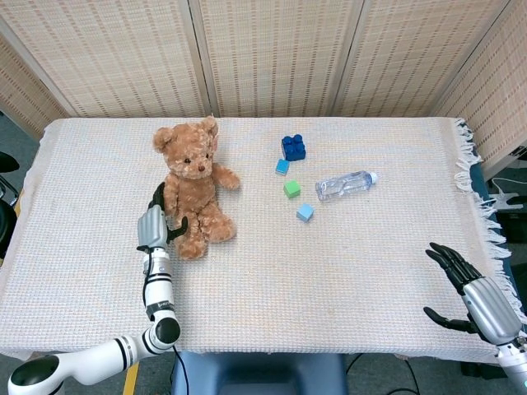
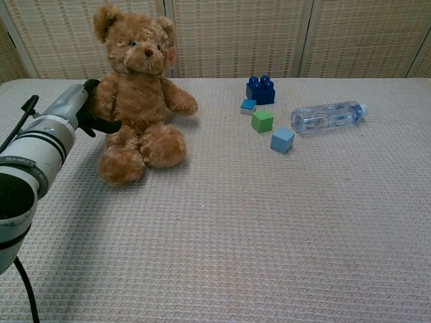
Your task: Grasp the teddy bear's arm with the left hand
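Head view is showing both hands: left hand (image 1: 154,224) open at the teddy bear (image 1: 195,186)'s arm, right hand (image 1: 478,290) hovering with fingers apart. Chest view is showing only the left, plus one bottle (image 2: 328,116), three cubes and one blue brick (image 2: 260,89).

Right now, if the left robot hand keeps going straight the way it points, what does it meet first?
The teddy bear. The left robot hand points away from the robot and is already against the bear's arm at its side, dark fingers still open.
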Available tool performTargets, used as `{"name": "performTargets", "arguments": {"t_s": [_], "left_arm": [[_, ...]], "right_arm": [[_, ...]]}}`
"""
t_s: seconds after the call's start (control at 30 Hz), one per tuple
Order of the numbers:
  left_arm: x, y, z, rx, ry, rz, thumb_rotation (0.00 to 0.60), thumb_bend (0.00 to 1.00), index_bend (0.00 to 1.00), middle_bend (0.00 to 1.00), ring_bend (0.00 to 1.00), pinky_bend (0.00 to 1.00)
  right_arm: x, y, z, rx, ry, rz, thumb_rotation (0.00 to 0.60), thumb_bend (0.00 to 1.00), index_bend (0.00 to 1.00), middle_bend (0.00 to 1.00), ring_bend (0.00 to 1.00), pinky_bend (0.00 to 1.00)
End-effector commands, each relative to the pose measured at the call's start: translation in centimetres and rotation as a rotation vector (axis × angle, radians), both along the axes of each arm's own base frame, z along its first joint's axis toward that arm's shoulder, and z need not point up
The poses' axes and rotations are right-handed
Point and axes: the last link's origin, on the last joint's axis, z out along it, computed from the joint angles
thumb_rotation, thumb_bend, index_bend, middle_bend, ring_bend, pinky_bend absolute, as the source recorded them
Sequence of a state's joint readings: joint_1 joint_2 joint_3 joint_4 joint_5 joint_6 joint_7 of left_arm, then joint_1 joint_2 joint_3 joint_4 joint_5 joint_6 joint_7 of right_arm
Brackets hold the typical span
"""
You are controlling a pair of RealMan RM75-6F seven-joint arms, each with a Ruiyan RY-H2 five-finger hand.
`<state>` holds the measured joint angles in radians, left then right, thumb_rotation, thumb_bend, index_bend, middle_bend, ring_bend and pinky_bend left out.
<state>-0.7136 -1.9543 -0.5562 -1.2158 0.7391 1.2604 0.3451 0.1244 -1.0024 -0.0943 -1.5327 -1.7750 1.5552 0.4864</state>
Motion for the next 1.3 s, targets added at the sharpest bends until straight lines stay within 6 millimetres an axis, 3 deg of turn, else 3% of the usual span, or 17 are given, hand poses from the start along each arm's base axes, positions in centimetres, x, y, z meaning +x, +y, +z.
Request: {"name": "performTargets", "arguments": {"t_s": [0.03,0.43,0.93,1.1,1.3], "left_arm": [[0.1,0.1,0.0,-0.004,-0.006,0.005,0.6,0.37,0.0,0.05,0.12,0.43],[0.4,0.4,0.2,0.097,-0.008,0.015,0.6,0.43,0.01,0.32,0.34,0.54],[-0.3,0.9,0.3,0.178,0.041,-0.045,0.6,0.46,0.04,0.34,0.36,0.55],[-0.9,0.8,-0.2,0.118,0.051,-0.015,0.6,0.46,0.13,0.38,0.36,0.55],[-0.5,0.8,0.2,0.151,0.037,-0.03,0.6,0.46,0.13,0.38,0.36,0.55]], "right_arm": [[0.0,0.0,0.0,0.001,0.001,0.0,0.6,0.11,0.0,0.0,0.0,0.18],[0.0,0.0,0.0,0.002,0.002,-0.003,0.6,0.11,0.0,0.0,0.0,0.18],[0.0,-0.1,-0.2,0.011,0.007,-0.006,0.6,0.11,0.0,0.0,0.0,0.18],[0.0,-0.1,-0.2,0.014,0.01,-0.008,0.6,0.11,0.0,0.0,0.0,0.18],[0.0,-0.1,-0.3,0.015,0.012,-0.01,0.6,0.11,0.0,0.0,0.0,0.18]]}}
